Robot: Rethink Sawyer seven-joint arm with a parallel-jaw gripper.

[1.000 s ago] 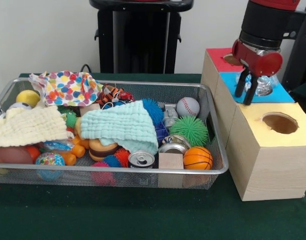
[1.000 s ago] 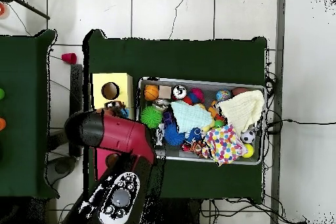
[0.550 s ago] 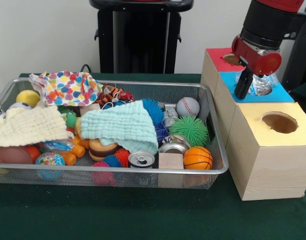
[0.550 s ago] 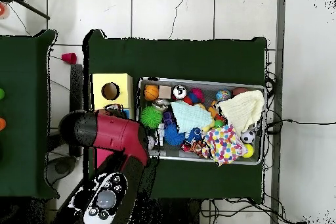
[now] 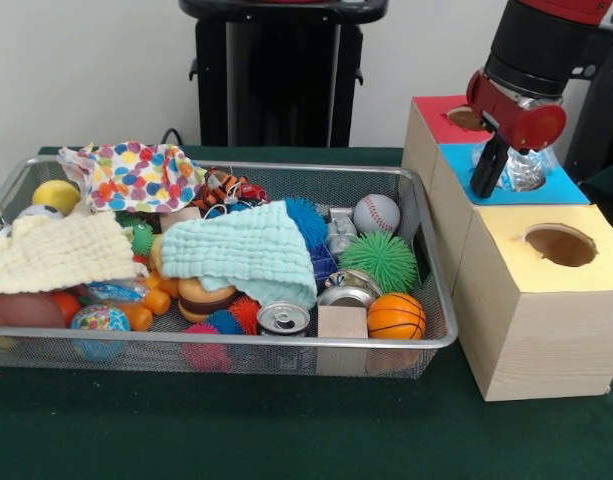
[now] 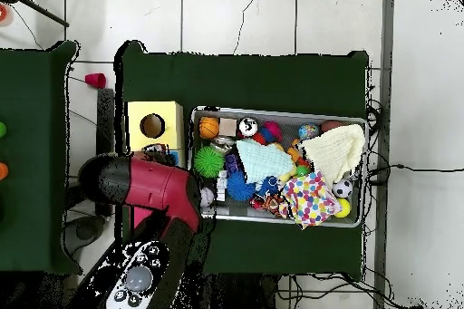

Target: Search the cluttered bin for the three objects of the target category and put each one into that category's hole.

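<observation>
Deposit step, by the look of it: gripper (image 5: 491, 185) poised low over the blue-topped box (image 5: 571, 187), with a crumpled clear plastic item (image 5: 526, 170) sitting at that box's hole just behind the fingers (whether pinched or already let go, cannot tell). Fingers drawn nearly together, as far as visible. Arm (image 5: 531, 60) coming down near vertical from above. Next, probably: over to the blue-topped box's hole to push the plastic item in

Green-covered table (image 5: 236, 430) carries a wire bin (image 5: 286, 352) beside 3 adjoining boxes (image 5: 531, 310)
</observation>
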